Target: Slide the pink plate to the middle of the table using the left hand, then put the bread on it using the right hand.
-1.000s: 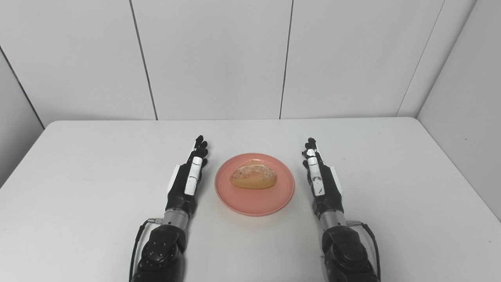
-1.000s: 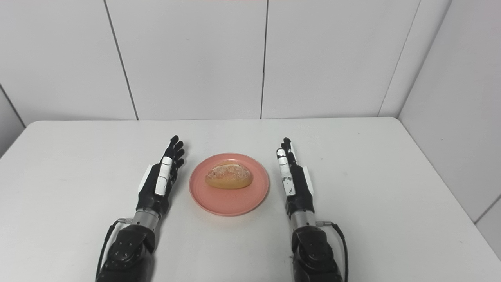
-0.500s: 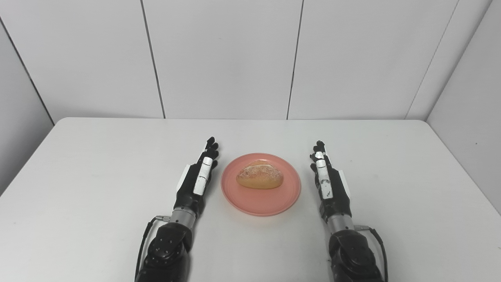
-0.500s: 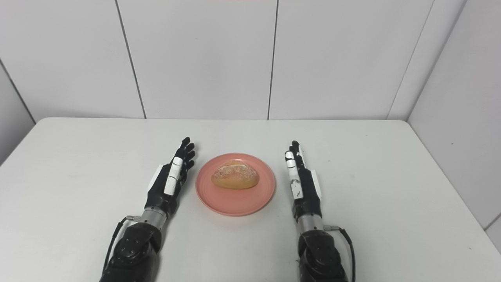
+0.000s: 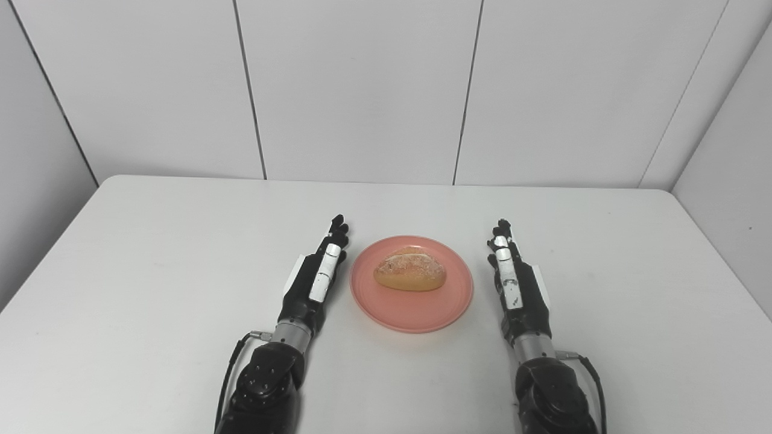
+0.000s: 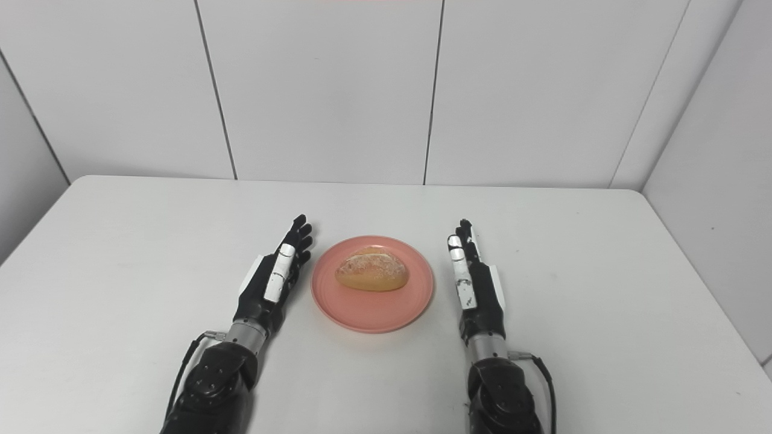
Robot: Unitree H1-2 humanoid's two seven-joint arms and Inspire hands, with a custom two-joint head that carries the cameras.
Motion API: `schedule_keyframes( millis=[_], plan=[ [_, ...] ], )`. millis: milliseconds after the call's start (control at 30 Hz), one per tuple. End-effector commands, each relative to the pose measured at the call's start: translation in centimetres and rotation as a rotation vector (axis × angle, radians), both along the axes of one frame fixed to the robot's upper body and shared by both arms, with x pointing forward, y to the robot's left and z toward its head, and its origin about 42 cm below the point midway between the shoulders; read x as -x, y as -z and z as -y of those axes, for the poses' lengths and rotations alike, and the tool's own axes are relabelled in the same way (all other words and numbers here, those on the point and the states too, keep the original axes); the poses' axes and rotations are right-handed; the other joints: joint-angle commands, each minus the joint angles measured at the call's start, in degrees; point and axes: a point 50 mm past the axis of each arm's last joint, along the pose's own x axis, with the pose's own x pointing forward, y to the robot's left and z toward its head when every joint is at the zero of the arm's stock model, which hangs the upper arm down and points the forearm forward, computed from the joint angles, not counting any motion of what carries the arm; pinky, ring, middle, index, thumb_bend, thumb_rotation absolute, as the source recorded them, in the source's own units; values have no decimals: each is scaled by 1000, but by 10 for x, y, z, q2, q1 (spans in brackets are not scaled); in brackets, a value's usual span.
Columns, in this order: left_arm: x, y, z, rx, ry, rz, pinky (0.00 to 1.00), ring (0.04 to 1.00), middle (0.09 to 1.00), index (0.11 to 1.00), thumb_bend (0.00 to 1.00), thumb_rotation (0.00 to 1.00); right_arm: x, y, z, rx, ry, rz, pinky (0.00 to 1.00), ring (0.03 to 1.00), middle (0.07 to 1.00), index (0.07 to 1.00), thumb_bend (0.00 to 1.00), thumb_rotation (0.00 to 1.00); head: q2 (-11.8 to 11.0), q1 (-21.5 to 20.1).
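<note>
A pink plate (image 5: 416, 313) lies near the middle of the white table (image 5: 151, 253). A golden bread roll (image 5: 410, 276) rests on the plate's far half. My left hand (image 5: 316, 280) lies just left of the plate, fingers straight and pointing away, open and holding nothing. My right hand (image 5: 516, 283) lies just right of the plate in the same flat pose, open and empty. Neither hand touches the plate. In the right eye view the roll (image 6: 372, 277) sits between the left hand (image 6: 274, 283) and the right hand (image 6: 474, 283).
White wall panels (image 5: 362, 90) stand close behind the table's far edge. The table's right edge (image 5: 718, 265) runs near a side wall. Nothing else stands on the tabletop.
The whole picture has shifted right, so the camera has moved. Hands, plate and roll keep the same places relative to each other.
</note>
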Motion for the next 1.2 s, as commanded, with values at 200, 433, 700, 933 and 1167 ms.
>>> schedule_keyframes(
  millis=[200, 433, 700, 933, 1167],
  plan=[
    [-2, -9, 6, 21, 11, 21, 1000, 1000, 1000, 1000, 703, 1000, -7, -16, -1, -12, -20, 55, 1000, 1000, 1000, 1000, 560, 946, 0, 1],
    [-1, -7, 9, 27, 5, 26, 1000, 1000, 1000, 1000, 731, 1000, -7, -16, 0, -23, -22, 52, 1000, 1000, 1000, 1000, 520, 951, -1, 1],
    [0, -6, 11, 19, -4, 35, 1000, 1000, 1000, 1000, 737, 1000, -6, -16, 0, -13, -20, 43, 1000, 1000, 1000, 1000, 537, 938, -1, 0],
    [-1, -5, 11, 13, -20, 45, 1000, 1000, 1000, 1000, 717, 1000, -7, -16, 0, -18, -26, 43, 1000, 1000, 1000, 1000, 543, 930, -1, 0],
    [-1, -7, 9, 3, -77, 38, 1000, 1000, 1000, 1000, 705, 1000, -8, -18, 2, -8, -19, 56, 1000, 1000, 1000, 1000, 532, 952, -1, 0]
  ],
)
